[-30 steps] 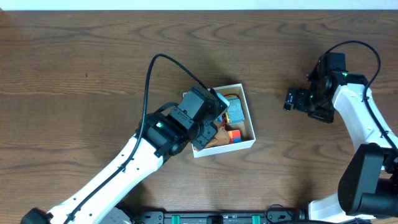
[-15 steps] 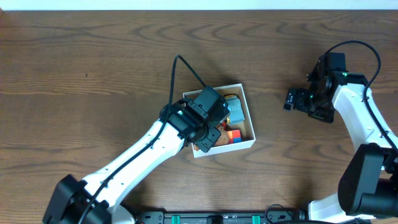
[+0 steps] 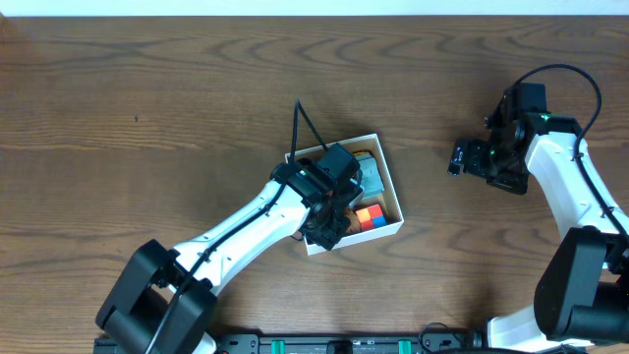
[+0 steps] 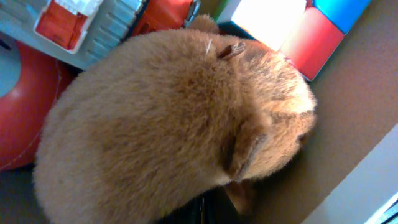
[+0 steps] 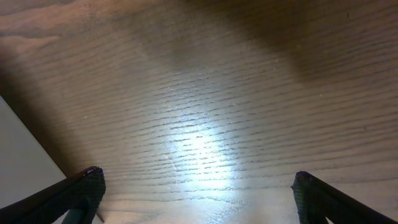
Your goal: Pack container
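The container [image 3: 393, 179] is a small white-walled box with tan cardboard inside, at the table's middle. My left gripper [image 3: 330, 222] reaches down into its left half. In the left wrist view a brown plush toy [image 4: 168, 124] fills the frame, pressed against the dark fingers [image 4: 214, 210], which are shut on nothing. It lies against the tan inner wall [image 4: 348, 124]. Red and blue blocks [image 3: 369, 216] and a grey toy [image 3: 371, 175] are also in the box. My right gripper [image 3: 460, 157] is open and empty over bare table at the right, with its fingertips [image 5: 93, 184] wide apart.
In the left wrist view the red block [image 4: 311, 43], a grey-and-red toy [image 4: 93, 25] and a red round piece [image 4: 18, 106] crowd round the plush. A black cable [image 3: 305, 123] arcs above the left arm. Brown wood table [image 3: 147, 118] lies all around.
My left arm has lowered the gripper deeper into the container. The right arm has not moved.
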Motion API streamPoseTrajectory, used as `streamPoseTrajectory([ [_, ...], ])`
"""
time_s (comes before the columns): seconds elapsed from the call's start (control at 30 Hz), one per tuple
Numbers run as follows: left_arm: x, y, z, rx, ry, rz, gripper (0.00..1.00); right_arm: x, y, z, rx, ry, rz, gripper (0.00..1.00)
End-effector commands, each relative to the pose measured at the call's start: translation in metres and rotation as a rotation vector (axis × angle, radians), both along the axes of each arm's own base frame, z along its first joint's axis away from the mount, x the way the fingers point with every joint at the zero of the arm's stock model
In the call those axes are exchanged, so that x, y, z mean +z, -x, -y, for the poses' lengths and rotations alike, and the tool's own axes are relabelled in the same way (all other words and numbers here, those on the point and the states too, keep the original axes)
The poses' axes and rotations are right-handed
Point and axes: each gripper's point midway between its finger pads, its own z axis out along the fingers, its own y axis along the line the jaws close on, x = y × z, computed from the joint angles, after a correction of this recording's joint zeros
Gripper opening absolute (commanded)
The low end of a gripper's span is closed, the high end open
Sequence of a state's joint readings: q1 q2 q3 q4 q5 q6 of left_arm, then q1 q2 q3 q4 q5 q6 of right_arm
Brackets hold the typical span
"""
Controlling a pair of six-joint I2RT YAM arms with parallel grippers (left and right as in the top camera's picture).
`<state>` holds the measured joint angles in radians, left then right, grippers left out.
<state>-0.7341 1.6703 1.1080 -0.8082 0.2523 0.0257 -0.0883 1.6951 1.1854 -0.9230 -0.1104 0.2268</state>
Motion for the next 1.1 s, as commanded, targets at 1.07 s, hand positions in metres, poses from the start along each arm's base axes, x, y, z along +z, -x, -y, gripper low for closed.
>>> streamPoseTrajectory([
  [1.07, 0.132, -0.13, -0.133, 0.738, 0.074, 0.408, 0.06, 0.01, -0.031, -0.003, 0.123, 0.008, 0.13, 0.93],
])
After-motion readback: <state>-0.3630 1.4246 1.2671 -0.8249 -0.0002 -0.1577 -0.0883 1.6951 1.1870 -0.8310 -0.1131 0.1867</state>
